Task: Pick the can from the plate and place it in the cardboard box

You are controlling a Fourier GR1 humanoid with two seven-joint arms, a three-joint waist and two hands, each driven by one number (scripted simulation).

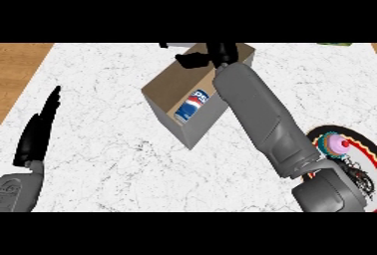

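A brown cardboard box (184, 102) stands open on the marble counter at the centre. Inside it lies a blue, white and red can (192, 104), tilted on its side against the inner wall. My right forearm crosses over the box from the lower right, and my right hand (200, 56) hovers above the box's far edge with its fingers relaxed, apart from the can. At the right edge sits a patterned plate (362, 142), partly hidden by my arm. My left hand (38, 128) rests open at the left, fingers straight and pointing up.
A pink cupcake-like item (338, 145) sits on the plate. A wooden strip (18, 69) borders the marble counter at the left. A green object (335, 44) shows at the top right edge.
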